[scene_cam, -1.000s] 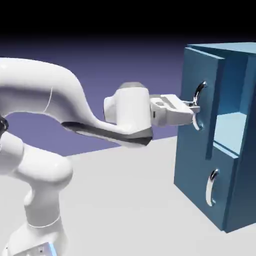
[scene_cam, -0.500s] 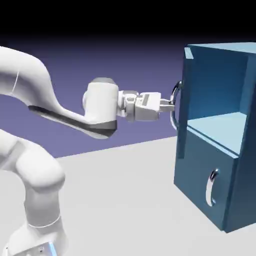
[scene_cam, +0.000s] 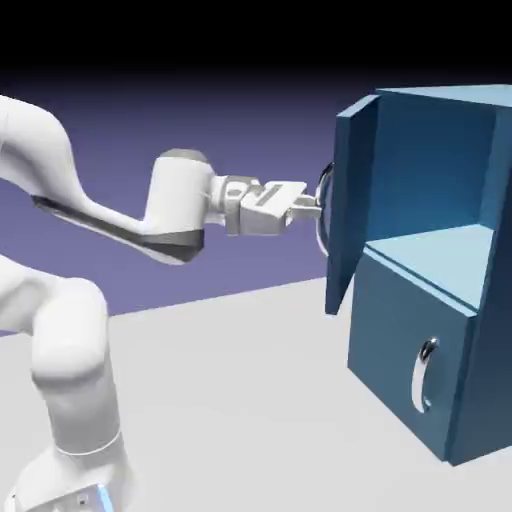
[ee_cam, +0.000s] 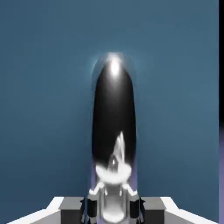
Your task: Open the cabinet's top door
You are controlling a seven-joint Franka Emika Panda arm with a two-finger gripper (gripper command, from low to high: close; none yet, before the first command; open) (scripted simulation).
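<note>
Bright glare on the handle in the hand view; backdrop darkens upward

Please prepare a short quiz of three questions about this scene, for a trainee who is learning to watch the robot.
1. True or false: the top door stands open.
2. Fill in the blank: the pincer is closed on the top door's ____.
3. Multiple choice: what is the state of the lower door?
a) wide open
b) closed
c) removed from the cabinet

Key: 1. true; 2. handle; 3. b
</note>
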